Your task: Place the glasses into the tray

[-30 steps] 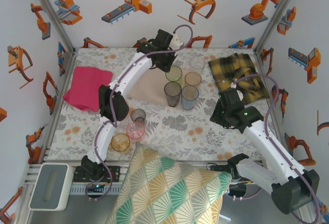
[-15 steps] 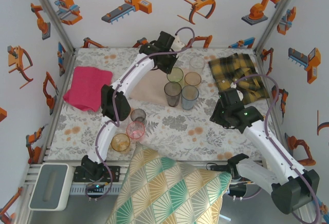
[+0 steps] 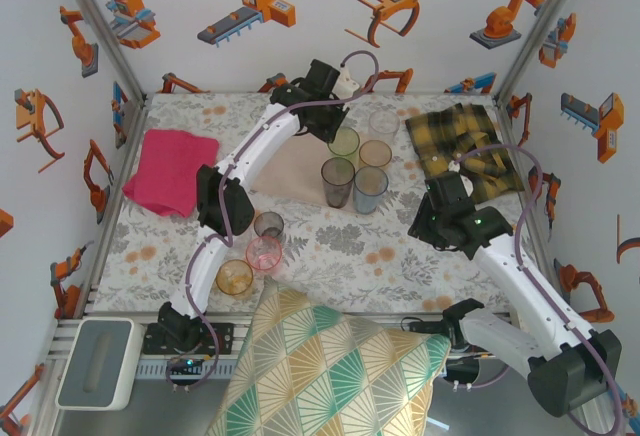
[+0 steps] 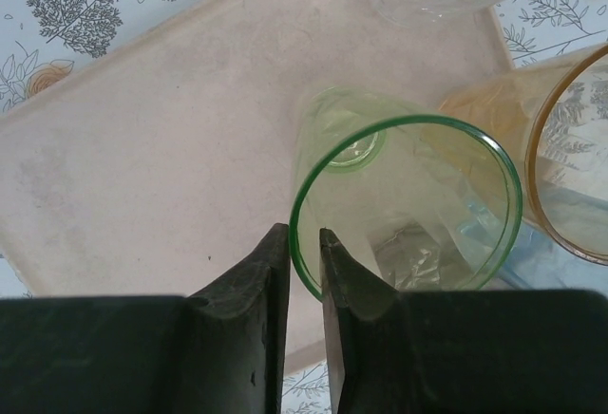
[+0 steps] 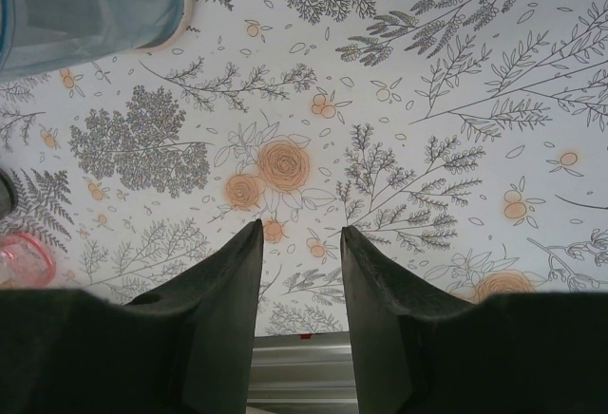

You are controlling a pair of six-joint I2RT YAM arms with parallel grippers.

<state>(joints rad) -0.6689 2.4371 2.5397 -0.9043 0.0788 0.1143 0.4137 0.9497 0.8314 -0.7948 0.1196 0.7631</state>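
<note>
Green glass (image 4: 380,172) upright on the tray (image 4: 142,148), with an amber glass (image 4: 570,148) just beside it. We see the left gripper (image 4: 304,238) straddling its rim, fingers slightly apart, one inside, not pinching. Lifting off crooked could hook the rim and tip it into its neighbour. The right gripper (image 5: 299,238) hangs over the table (image 5: 427,101), fingers apart, empty. From above we find three glasses (image 3: 263,253) off the tray. The left wrist view gives the rim gap, too small to judge from above.

Left pincer (image 4: 304,235) looser around green glass (image 4: 408,205)
</note>
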